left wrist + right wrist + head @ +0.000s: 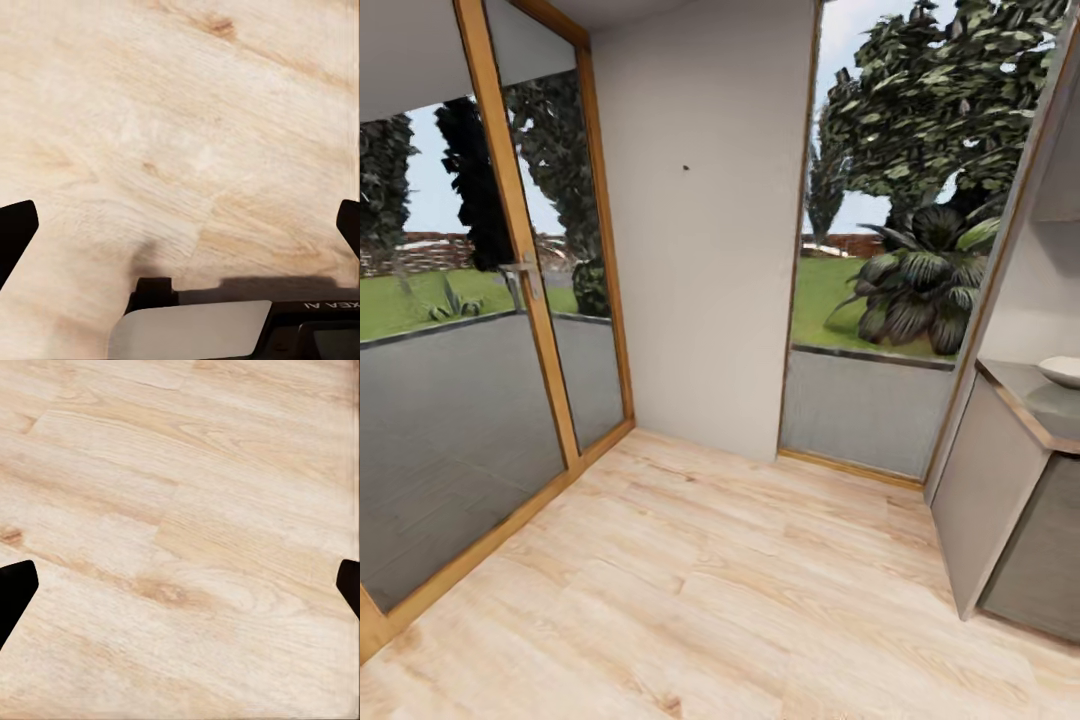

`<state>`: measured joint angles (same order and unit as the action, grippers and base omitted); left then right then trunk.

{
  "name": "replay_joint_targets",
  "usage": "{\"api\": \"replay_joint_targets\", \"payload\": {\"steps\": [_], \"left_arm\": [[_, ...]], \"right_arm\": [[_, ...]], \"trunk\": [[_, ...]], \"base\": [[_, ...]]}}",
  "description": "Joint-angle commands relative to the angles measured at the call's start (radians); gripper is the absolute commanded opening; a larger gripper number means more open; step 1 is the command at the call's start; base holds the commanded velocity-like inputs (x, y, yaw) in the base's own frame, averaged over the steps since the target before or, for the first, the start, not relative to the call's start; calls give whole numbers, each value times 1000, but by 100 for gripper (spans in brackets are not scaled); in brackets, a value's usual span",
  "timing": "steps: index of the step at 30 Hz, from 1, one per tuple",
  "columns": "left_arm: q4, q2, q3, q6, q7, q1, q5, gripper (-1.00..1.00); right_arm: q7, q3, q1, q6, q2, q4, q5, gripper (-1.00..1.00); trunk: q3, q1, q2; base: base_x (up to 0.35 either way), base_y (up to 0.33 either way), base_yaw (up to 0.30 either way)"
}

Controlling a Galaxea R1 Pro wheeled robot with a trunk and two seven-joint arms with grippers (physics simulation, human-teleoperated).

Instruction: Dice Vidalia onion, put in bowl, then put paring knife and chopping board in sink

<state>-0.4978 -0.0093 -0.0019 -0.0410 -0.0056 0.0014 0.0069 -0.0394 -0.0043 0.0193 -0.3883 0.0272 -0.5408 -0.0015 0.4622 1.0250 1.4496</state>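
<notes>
While you are in transit, both arms hang over the wood floor (pixel 690 580): left gripper (pixel 180 225) and right gripper (pixel 180 592) each have fingertips spread wide at the frame edges, nothing held. Landmark: the grey cabinet (pixel 1010 500). A white bowl (pixel 1063 371) sits on its top; possibly the task's bowl, cannot confirm. Beside the cabinet, a window (pixel 890 230); beyond that, wall and glass door (pixel 510 280). Floor toward the cabinet looks unobstructed.
</notes>
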Motion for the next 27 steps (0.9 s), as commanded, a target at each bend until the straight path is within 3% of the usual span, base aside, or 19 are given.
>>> {"api": "replay_joint_targets", "payload": {"steps": [1,14,27], "left_arm": [[-1,0,0,-2,-1,0,1,100],[-1,1,0,-2,-1,0,1,100],[-1,2,0,-2,-1,0,1,100]], "right_arm": [[-2,0,0,-1,0,-1,0,100],[-2,0,0,-1,0,-1,0,100],[-2,0,0,-1,0,-1,0,100]], "trunk": [[1,0,0],[1,0,0],[1,0,0]], "base": [[0,-306,-269],[0,-283,-270],[0,-26,-270]]}}
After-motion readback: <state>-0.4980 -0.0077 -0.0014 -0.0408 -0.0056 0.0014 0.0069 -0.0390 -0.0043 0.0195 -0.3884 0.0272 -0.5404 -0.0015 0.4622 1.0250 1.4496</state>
